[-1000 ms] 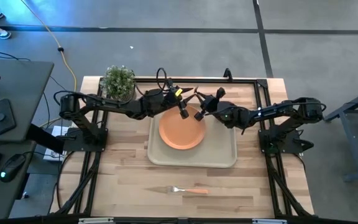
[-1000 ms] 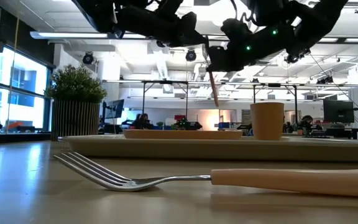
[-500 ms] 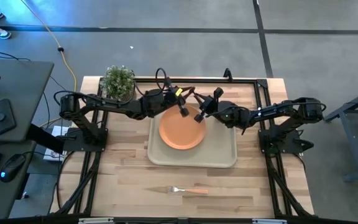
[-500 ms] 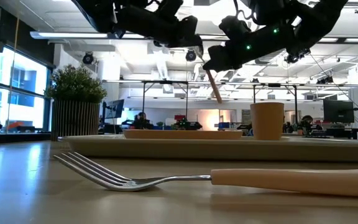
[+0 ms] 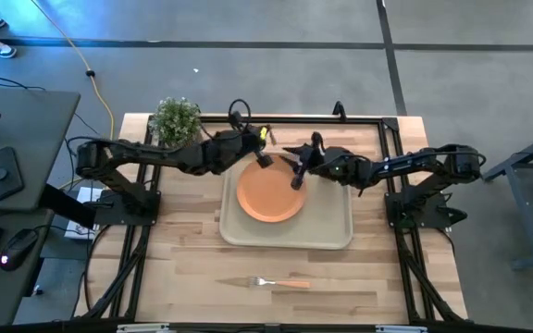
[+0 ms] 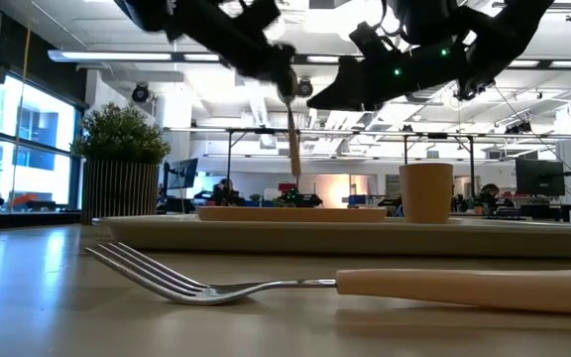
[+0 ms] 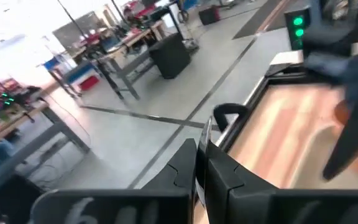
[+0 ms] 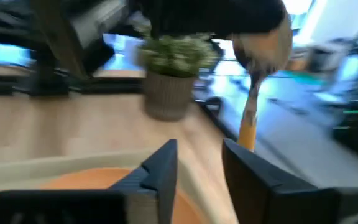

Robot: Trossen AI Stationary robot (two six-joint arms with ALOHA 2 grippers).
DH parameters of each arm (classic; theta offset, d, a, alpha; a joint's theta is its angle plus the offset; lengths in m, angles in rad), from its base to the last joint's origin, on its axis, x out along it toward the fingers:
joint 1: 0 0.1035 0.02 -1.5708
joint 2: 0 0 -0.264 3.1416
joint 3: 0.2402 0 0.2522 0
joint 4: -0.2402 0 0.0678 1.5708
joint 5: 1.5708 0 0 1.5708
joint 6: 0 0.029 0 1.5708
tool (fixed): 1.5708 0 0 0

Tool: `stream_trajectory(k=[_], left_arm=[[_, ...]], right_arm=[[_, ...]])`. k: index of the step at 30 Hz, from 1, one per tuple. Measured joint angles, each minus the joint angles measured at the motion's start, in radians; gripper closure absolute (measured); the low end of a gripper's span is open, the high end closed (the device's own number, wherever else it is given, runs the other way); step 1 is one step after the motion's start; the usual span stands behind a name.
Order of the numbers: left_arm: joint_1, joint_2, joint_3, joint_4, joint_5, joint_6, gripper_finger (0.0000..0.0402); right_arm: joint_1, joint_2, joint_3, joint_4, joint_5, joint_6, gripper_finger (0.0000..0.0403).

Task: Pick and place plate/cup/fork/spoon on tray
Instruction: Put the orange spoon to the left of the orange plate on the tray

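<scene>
High view: left gripper [image 5: 263, 159] over the tray's [image 5: 327, 239] far edge, beside the plate [image 5: 268, 192]; right gripper [image 5: 296, 176] close by. Fork [image 5: 278, 283] waits near the tabletop's front edge.

Low view: spoon [image 6: 293, 149] hangs handle-down, presumably for lowering onto the tray. Cup [image 6: 426, 192] stands there.

Left wrist view: fingers [image 7: 182, 172] pinched together, gripping the spoon.

Right wrist view: fingers [image 8: 160, 165] parted, empty.

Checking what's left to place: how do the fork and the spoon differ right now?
The fork lies flat on the table; the spoon hangs upright, bowl up. The fork is untouched, outside the tray; the spoon is held by the left gripper above the tray. Both have orange handles.
</scene>
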Motion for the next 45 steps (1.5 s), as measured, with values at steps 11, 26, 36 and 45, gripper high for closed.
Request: stream_trajectory(k=[11, 26, 36, 45], left_arm=[[0.055, -0.232, 0.001, -0.715, 0.355, -0.369, 0.0401], [0.053, -0.168, -0.001, -0.846, 0.587, -0.481, 0.0401], [0.066, -0.305, 0.001, -0.866, 0.581, -0.482, 0.0401], [0.068, -0.293, 0.001, -0.903, 0.576, -0.483, 0.0401]], right_arm=[[0.014, 0.131, 0.034, -0.14, -0.222, 0.071, 0.0247], [0.075, 0.293, 0.157, -0.42, -0.138, 0.131, 0.0257], [0.067, 0.275, 0.159, -0.663, -0.114, 0.126, 0.0257], [0.067, 0.11, 0.156, -0.928, -0.087, 0.129, 0.0257]])
